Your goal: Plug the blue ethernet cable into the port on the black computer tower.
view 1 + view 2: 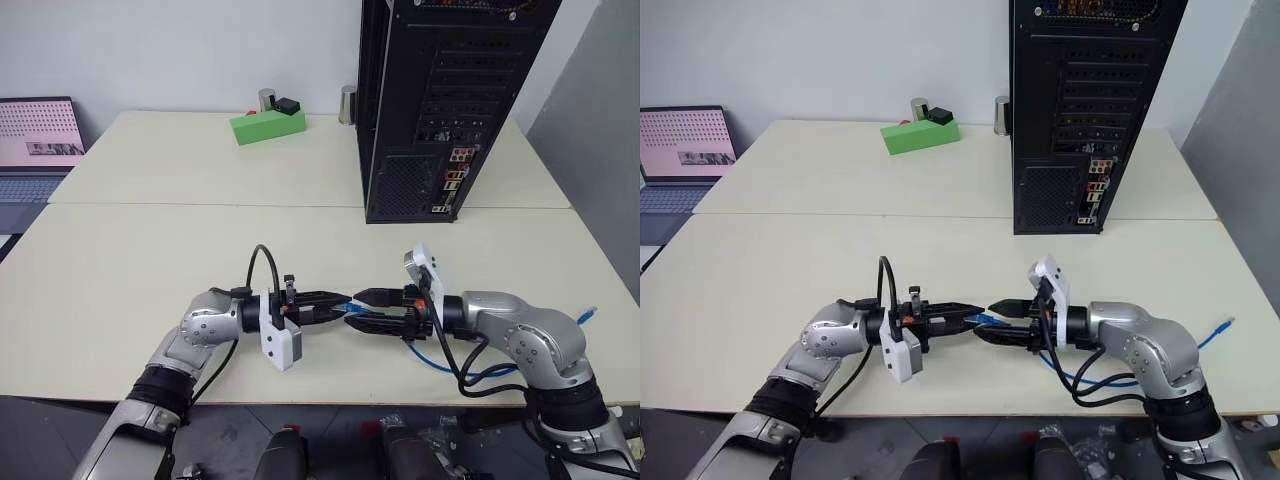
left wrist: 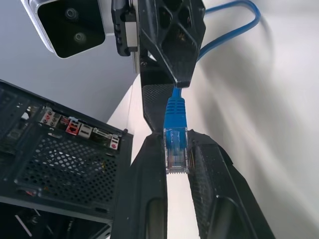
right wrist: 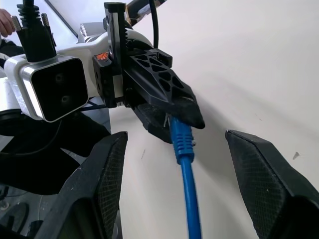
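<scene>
L gripper (image 1: 338,303) is clamped on the plug end of the cable (image 2: 176,144), clear plug seated between its fingers (image 2: 214,179). R gripper (image 1: 358,309) faces it tip to tip, jaws apart, cable running between its fingers (image 3: 102,179) w/o contact. Both hover above the near table (image 1: 120,290), front centre. Rest of cable loops under the R arm toward the table's right edge. Tower (image 1: 440,100) stands upright on the far table, well apart, rear panel w/ ports facing the robot.

Bright, even light; soft shadows
</scene>
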`<act>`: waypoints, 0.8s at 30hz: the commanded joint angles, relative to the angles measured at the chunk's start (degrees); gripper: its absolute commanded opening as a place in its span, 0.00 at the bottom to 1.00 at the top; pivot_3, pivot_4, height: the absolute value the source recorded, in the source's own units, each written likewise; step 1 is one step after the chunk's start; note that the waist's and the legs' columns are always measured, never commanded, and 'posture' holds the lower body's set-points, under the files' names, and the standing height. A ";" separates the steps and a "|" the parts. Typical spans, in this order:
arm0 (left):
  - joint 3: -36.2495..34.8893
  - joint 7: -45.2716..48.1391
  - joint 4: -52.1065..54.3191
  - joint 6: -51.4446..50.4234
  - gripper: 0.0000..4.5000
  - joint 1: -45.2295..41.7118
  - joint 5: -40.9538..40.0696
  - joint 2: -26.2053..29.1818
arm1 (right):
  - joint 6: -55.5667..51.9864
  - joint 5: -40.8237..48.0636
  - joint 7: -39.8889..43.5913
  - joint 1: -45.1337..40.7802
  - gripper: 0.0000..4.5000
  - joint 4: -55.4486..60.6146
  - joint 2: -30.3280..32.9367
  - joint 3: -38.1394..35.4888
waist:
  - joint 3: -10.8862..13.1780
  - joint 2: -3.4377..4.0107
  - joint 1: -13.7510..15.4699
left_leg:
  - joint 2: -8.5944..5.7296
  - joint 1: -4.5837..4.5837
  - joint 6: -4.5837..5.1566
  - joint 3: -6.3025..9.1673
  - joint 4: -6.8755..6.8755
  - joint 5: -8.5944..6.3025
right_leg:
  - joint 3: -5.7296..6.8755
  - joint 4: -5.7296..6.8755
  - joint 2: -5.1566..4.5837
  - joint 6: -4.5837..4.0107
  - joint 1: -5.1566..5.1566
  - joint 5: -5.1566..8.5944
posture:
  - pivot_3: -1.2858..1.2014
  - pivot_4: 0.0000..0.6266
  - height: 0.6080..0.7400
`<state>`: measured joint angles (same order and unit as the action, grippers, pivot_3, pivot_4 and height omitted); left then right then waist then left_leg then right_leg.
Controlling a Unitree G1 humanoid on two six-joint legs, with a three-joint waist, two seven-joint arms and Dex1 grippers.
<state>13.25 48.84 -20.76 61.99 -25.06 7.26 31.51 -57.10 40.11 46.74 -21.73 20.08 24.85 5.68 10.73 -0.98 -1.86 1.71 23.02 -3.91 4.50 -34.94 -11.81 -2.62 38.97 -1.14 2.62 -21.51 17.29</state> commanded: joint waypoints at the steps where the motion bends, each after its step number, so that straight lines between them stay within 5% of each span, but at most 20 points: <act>1: 0.58 -2.44 -0.06 1.82 0.07 -1.28 0.30 0.67 | -0.77 2.84 -1.50 -0.80 0.64 1.11 -0.75 -2.16 | 0.00 0.00 -0.01 | 0.00 0.00 0.00 0.00 0.00 0.00 | 0.00 0.00 0.00 0.00 0.00 0.00 | 0.52 0.24 1.00; 13: 0.98 -6.39 -0.18 2.57 0.07 -1.62 2.36 1.24 | -1.34 4.30 -2.99 -2.10 0.07 -0.04 -1.02 -2.77 | 0.00 0.00 -0.01 | 0.00 0.00 0.00 0.00 0.00 0.00 | 0.00 0.01 0.00 0.00 0.00 0.00 | 0.52 0.24 1.00; 24: 1.16 -10.06 0.27 2.41 0.07 -1.37 4.79 1.62 | -2.49 5.59 -3.24 -2.73 0.00 -0.65 -0.69 -3.39 | 0.00 0.00 -0.01 | 0.00 0.00 0.00 0.00 0.00 0.00 | 0.00 0.01 0.00 0.00 0.00 0.00 | 0.52 0.24 1.00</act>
<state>14.38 40.38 -21.35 64.25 -25.83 11.82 32.55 -59.40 43.99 43.45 -23.64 18.20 24.11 2.99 10.73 -0.98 -1.88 1.71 23.02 -3.91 4.50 -34.93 -11.81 -2.62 38.97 -1.14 2.62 -21.51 17.29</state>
